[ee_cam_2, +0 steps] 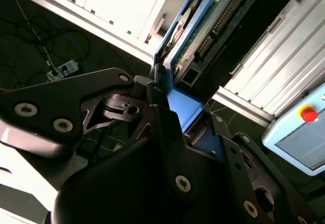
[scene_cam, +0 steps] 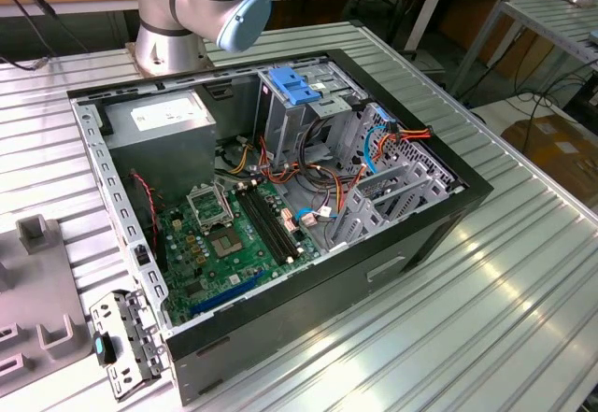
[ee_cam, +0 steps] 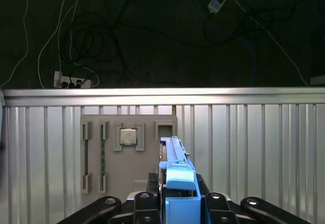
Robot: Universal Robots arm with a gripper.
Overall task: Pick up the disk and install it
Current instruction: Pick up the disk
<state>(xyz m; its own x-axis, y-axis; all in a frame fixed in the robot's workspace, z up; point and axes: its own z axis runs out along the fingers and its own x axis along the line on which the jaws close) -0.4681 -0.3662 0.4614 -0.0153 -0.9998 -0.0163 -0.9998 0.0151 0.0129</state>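
Blue-edged disk [ee_cam: 176,169] upright between the black fingers [ee_cam_2: 162,107]

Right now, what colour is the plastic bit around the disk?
Blue. The carrier around the disk shows best in the first wrist view, held in the gripper.

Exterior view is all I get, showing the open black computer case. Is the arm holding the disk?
Observer: Yes, in both wrist views the gripper is shut on the flat silver disk in its blue plastic carrier.
Operator: What lies beyond it?
Observer: In the first wrist view, a grey slotted plate holding a square silver chip, on the ribbed metal table.
Operator: Which face shows?
Observer: In the second wrist view, its green circuit board.
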